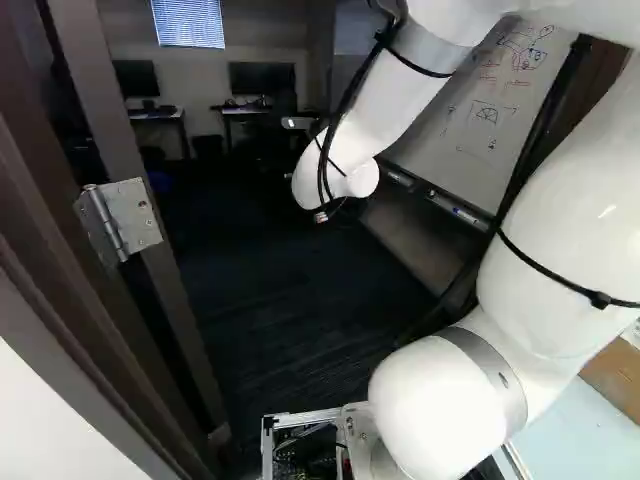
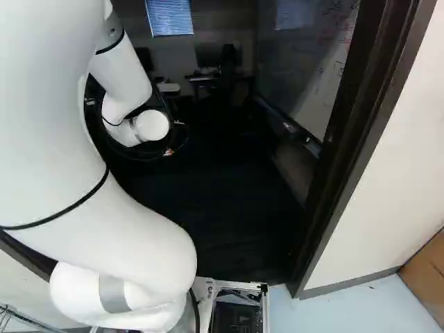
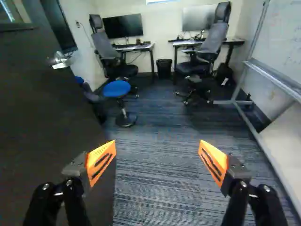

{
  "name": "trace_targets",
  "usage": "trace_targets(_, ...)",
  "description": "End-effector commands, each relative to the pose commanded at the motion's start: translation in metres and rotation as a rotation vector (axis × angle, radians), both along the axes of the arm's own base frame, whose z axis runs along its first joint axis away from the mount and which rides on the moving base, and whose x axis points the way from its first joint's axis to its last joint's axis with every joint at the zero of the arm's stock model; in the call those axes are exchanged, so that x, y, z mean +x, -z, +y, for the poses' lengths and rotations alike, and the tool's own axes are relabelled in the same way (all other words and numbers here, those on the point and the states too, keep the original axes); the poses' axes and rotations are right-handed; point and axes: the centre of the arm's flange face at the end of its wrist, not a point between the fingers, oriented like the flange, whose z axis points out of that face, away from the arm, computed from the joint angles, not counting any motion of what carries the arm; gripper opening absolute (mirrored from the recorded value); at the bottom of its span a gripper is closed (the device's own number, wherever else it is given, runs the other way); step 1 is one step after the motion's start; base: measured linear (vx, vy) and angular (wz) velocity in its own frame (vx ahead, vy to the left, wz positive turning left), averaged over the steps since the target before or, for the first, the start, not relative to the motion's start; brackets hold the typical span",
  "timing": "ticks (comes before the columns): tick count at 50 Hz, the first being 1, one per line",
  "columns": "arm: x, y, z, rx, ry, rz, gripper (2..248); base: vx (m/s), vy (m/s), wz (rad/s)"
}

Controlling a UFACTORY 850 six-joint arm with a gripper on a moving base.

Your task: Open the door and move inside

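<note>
The gripper [image 3: 157, 143] is set released – its fingers are spread wide apart. The door [image 3: 47, 108] is swung open at ten o'clock from it, with the handle [image 3: 60, 61] located farther ahead. A blue stool [image 3: 116, 88] is positioned at eleven o'clock – a whiteboard [image 3: 288, 44] is sited at two.

The arm [image 2: 139, 229] is glossy white with grey bands and black ties; the pincer [image 3: 157, 157] is black and grey, its pads [image 3: 100, 162] bright orange with dark slanting bars; the door [image 3: 51, 108] is nearly black, its handle [image 3: 60, 60] silver; the frame [image 2: 371, 111] is deep brown, the hinge [image 1: 135, 215] silver; the carpet [image 3: 160, 174] is blue-grey, finely streaked paler; the stool [image 3: 116, 88] has a bright blue seat; the whiteboard [image 1: 490, 110] is white with red, blue and black marks; the blind [image 1: 188, 22] is blue, striped across; the box [image 2: 427, 277] is brown.
</note>
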Motion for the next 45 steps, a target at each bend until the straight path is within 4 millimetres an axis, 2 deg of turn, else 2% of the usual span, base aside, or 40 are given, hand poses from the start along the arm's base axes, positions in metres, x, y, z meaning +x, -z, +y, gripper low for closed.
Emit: trace_targets(45, -0.008, 0.0, -0.07, 0.058, 0.229, 0.007, 247, 0.0, 0.0, 0.0)
